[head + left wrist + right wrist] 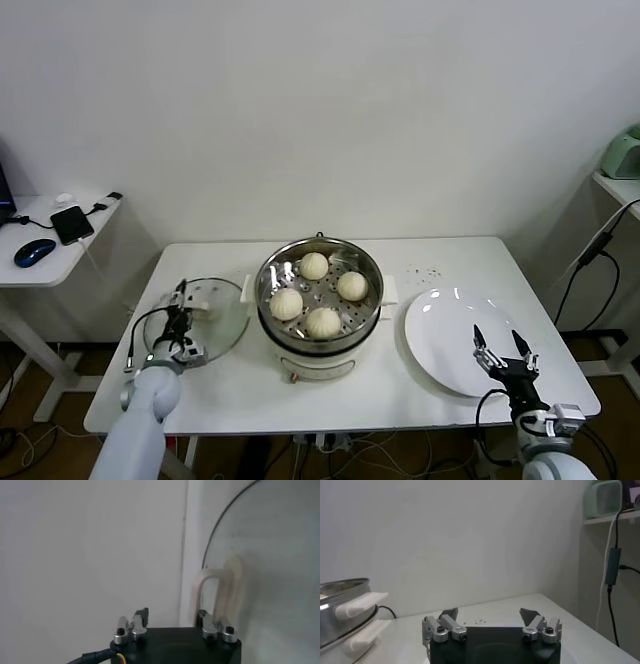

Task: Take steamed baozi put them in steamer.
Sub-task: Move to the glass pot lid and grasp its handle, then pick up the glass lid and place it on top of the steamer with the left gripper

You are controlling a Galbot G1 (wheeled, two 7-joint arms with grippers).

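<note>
The steamer [275,270] stands at the middle of the white table, a shiny steel basket on a cream-white base. Several cream-white baozi lie on its perforated floor, among them one at the back [314,265], one at the right [351,285] and one at the front [323,322]. My left gripper [176,312] is open and empty, low over the glass lid [215,325]; the lid's cream handle [220,585] lies just ahead of it [171,616]. My right gripper [497,345] is open and empty above the white plate [440,320]. The right wrist view shows it [489,614] with the steamer's rim [342,587] off to one side.
A low side table [60,250] at the far left holds a phone [72,223] and a blue mouse [34,251]. A shelf with a green device [625,155] and hanging cables [590,260] stands at the far right. The white plate reaches close to the table's front right edge.
</note>
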